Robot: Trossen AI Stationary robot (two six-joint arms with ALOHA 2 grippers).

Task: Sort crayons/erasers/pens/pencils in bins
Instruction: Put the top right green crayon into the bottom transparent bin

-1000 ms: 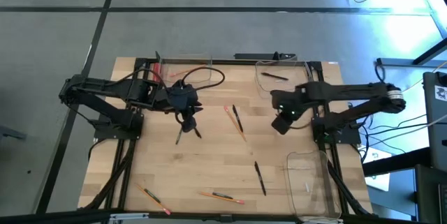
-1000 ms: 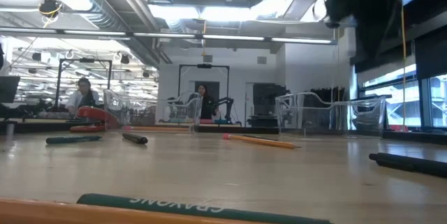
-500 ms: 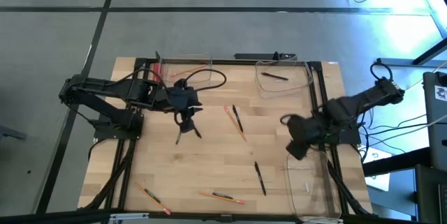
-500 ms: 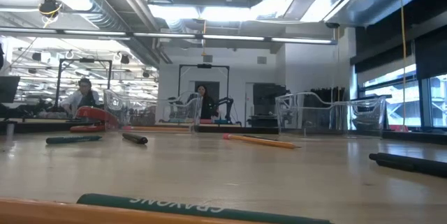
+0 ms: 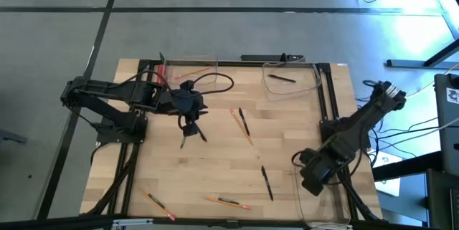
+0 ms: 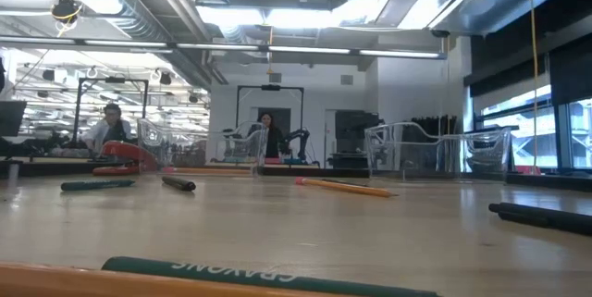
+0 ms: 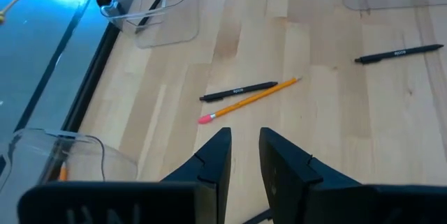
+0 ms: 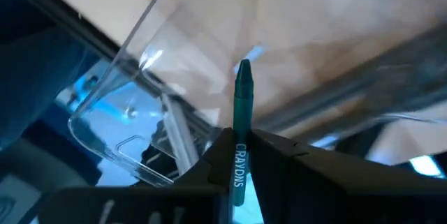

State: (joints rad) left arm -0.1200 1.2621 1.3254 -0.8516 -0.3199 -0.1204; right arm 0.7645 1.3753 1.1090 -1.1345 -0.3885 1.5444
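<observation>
A: Since the right tool [image 8: 237, 155] is clenched on a green crayon [image 8: 241, 123] and hangs over the near right bin [image 5: 320, 187], how should the drop go?

B: The arm should lower until the crayon's tip is inside the clear walls, then part the fingers. Judging from the wrist view, the crayon points at the bin's rim [image 8: 150, 25], not plainly at its floor, so a release from here could bounce it off the edge.

A: And the left tool [image 5: 188, 123]?

B: It waits above the desk [image 5: 215, 173] near the far left, fingers [image 7: 213, 161] a little apart and holding nothing. A black pen [image 7: 238, 91] and an orange pencil [image 7: 248, 100] lie touching just ahead of it.

A: Where is the rest of the work?

B: One pen already lies in the far right bin [image 5: 290, 79]. Three more pens and three pencils are scattered on the desk, so the sorting seems far from done.

A: Any writing?

B: The held crayon reads "CRAYONS" along its wrapper. Another green crayon [image 6: 268, 275] lying close to the low camera shows the same word upside down. The pens carry small white print, too small to read.
</observation>
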